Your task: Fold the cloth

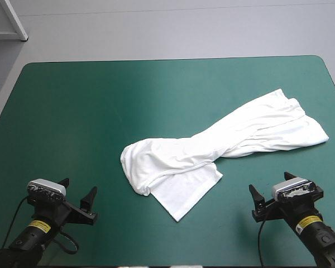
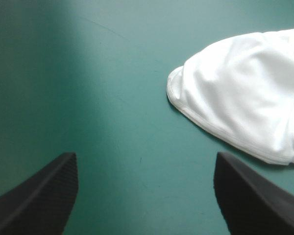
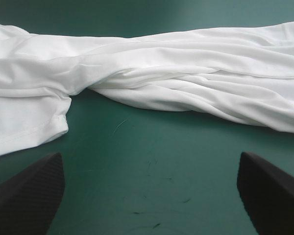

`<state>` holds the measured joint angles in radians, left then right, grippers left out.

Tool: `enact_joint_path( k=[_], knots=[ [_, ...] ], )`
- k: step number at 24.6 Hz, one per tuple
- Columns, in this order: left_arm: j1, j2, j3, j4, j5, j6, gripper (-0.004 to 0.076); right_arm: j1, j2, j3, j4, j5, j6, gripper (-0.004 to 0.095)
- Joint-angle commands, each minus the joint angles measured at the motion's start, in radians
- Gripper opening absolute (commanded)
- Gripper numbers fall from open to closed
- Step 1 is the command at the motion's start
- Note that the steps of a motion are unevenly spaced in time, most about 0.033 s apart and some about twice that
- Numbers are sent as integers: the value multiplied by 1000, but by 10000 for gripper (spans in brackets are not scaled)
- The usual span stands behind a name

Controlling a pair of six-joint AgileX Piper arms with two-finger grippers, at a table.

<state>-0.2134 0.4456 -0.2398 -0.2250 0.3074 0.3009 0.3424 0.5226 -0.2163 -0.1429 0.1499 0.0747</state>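
**Item:** T-shirt [image 1: 212,146], white, one piece.

**Location:** on the teal-green table [image 1: 89,106], from about the middle over to the right half, clear of every edge.

**Condition:** unfolded and loosely twisted. It is gathered into long creases through its middle. The nearer end is broader, with a hemmed flap lying toward the table's near edge.

**Orientation:** the long axis runs on a diagonal. The rounded, bunched end lies near the centre, and the other end fans out toward the far right corner. The flap points back toward the robot.

**Left pincer** [image 1: 78,188]: spread, empty, low over the near left of the table. The T-shirt's rounded hem lies ahead of it and to its right, well apart.

**Right pincer** [image 1: 271,185]: spread, empty, at the near right. The twisted middle of the T-shirt lies across its front, not touching.

**Step in hand (judged):** the first approach, with no fold begun. The twist probably has to come out before any fold.

**Handling note:**
- Take hemmed edges rather than the bunched middle, so that only one layer is caught.
- Send the left pincer to the rounded near end and the right to the fanned far end.
- Draw the two ends apart along the diagonal and lay the fabric flat.
- A grip on the creased ridge risks lifting several layers and tightening the twist.
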Motion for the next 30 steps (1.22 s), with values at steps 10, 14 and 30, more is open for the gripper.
enact_joint_path(
  k=[10, 14, 30],
  knots=[
    [-3, 10, -29, -11, -72, -9, 556, 0, 9, -22, -7, -66, 0, 901],
    [-3, 10, -29, -11, -68, -7, 557, 0, 9, -22, -7, -66, 0, 901],
    [-3, 354, -429, -165, 258, 126, 557, 0, 37, -419, -155, 328, 221, 901]
  ],
)
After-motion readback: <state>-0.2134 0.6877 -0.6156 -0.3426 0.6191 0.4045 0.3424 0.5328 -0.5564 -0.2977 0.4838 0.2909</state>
